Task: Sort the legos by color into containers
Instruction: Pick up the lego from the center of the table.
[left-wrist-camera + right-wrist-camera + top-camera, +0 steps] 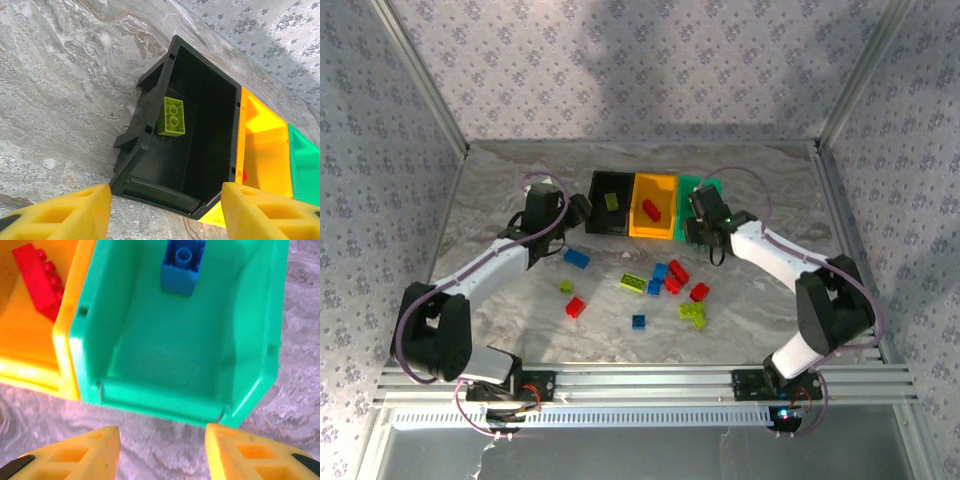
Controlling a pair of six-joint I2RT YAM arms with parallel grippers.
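Top external view: the marbled table (500,330) carries everything. The left arm (490,265) reaches toward 1 o'clock and the right arm (780,255) toward 11 o'clock. Three bins stand touching in a row at 12 o'clock: the black bin (605,222), the orange-yellow bin (638,215) and the green bin (712,186). The left fingers (65,212) hover at the black bin's 9 o'clock side, spread apart and holding nothing. The right fingers (80,455) hang at the green bin's 6 o'clock edge, likewise apart and empty. Each bin holds one brick: a lime brick (171,116) in the black, a red brick (37,280) in the orange-yellow, a blue brick (182,265) in the green. The unsorted legos lie scattered at 6 o'clock of the bins. Among them are a blue one (577,258), a flat lime plate (633,283), a red cluster (678,270), a lime pair (693,314), a lone red (575,306) and a small blue (638,321). These bricks should be light, rigid and smooth, so they may squirt free of a skewed pinch. Closing squarely on two opposite flat side walls, below the studs, looks safest. The clustered ones probably need an approach from an open side.
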